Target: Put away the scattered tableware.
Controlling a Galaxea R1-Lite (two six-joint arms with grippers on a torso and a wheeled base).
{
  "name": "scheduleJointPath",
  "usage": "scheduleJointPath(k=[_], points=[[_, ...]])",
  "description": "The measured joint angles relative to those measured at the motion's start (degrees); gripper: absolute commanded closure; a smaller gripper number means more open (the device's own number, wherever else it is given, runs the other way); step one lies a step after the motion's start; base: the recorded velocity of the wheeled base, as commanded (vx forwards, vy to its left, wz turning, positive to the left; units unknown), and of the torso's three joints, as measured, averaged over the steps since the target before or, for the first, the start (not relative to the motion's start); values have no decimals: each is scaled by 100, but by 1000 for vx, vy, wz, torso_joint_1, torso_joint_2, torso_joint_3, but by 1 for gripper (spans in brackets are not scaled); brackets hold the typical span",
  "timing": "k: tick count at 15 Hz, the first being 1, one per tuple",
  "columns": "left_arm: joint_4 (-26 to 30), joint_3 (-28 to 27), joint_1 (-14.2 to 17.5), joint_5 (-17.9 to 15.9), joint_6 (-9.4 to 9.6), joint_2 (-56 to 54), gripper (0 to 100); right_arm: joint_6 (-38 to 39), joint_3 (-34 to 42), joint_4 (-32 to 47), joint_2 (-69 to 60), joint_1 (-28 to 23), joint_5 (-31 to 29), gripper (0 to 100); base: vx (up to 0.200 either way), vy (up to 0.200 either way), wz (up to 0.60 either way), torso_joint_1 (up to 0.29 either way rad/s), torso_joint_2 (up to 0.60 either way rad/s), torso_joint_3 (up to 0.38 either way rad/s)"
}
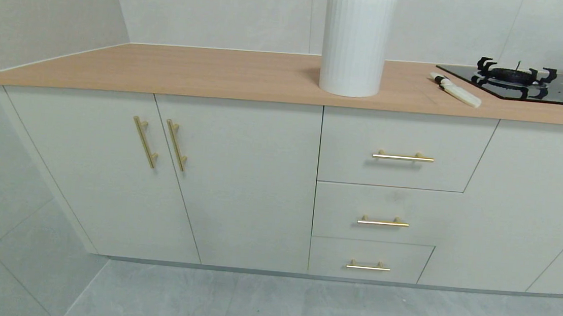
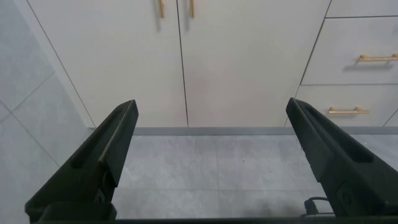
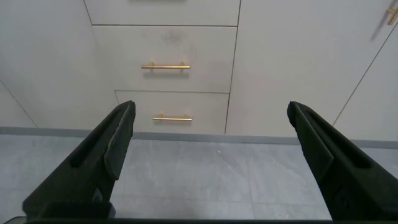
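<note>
Both arms hung low before the cabinets: left pincer (image 2: 211, 106) w/ jaws wide apart, holding nothing, facing the floor and the pale double cupboard doors (image 2: 180, 56). The right pincer (image 3: 211, 107) was likewise spread and empty, opposite the pale gold-handled drawers (image 3: 165, 46). The task item, a white-bladed knife w/ black-and-white handle (image 1: 455, 90), lay flat on the light wooden bench (image 1: 192, 71), btw the tall white ribbed cylinder (image 1: 356, 45) and the black glass gas hob (image 1: 532, 86), just beside the hob's corner. Risks, prob.: it's thin and flat, so fingers could skid and shove it toward the bench's front edge. A wide approach could clip the cylinder or snag the hob grates. All three drawers were shut, so nowhere was open to stow it yet.
</note>
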Motion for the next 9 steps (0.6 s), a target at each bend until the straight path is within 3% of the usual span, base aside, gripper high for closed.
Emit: scheduleJointPath(k=[9], points=[[0,0,0,0,10,0,0,44,0,11,0,1,6,0,0,0,0,0,0,0]])
